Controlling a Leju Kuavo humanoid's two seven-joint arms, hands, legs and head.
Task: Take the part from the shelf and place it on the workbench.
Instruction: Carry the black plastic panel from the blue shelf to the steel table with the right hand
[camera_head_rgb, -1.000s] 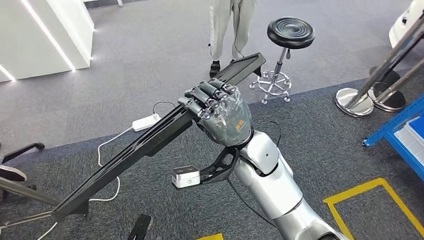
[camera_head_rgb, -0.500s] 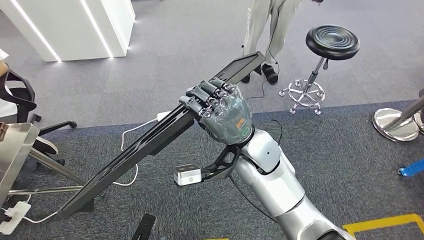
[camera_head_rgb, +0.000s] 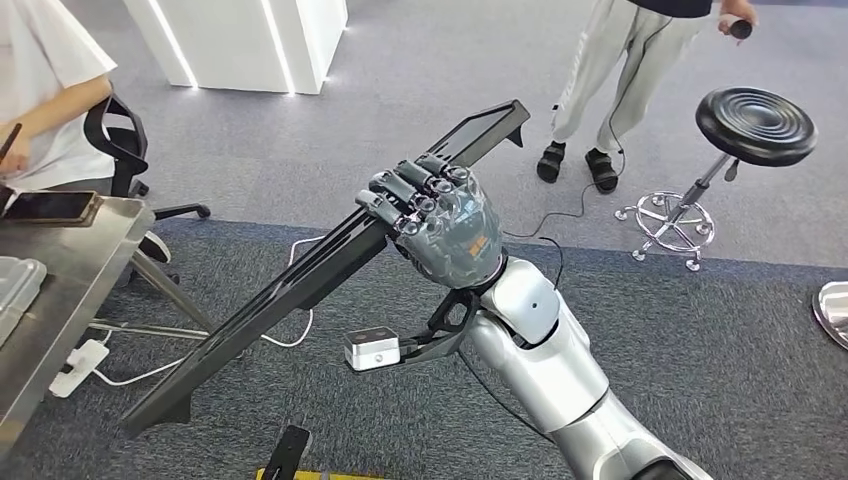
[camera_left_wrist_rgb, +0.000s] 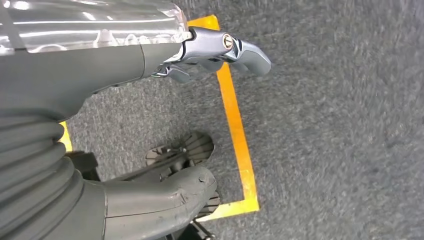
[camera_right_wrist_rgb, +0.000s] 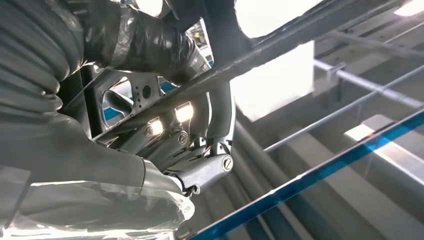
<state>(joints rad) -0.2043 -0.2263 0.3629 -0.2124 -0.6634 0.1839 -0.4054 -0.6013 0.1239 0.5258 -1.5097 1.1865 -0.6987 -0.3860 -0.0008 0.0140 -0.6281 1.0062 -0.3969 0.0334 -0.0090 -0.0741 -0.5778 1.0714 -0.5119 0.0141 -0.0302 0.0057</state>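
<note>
1. The right hand (camera_head_rgb: 443, 222) has its fingers wrapped round the far half of the long black part (camera_head_rgb: 300, 285), which it holds slantwise above the floor, one end low on the robot's left and the other raised toward the far side. The grip looks the same as a second ago; the part lies in the hand at the same angle.
2. The left hand (camera_left_wrist_rgb: 150, 65) hangs over grey carpet beside a yellow floor line (camera_left_wrist_rgb: 239, 125); it holds nothing, its fingers loosely curled with a gap to the thumb.
3. What has changed is the whole view: it has swung to the robot's left, so the camera has turned, not the things. The blue shelf has left the picture and a steel desk (camera_head_rgb: 70, 270) has come in at the left edge.
4. That suggests the part is off the shelf and being carried toward the desk; setting down is not yet begun.
5. On the desk's far end lies a dark phone (camera_head_rgb: 50, 206), with a seated person (camera_head_rgb: 45, 90) behind it.
6. Farther off, a black stool (camera_head_rgb: 752, 130), a standing person (camera_head_rgb: 625, 80) and a white lit cabinet (camera_head_rgb: 240, 40).
</note>
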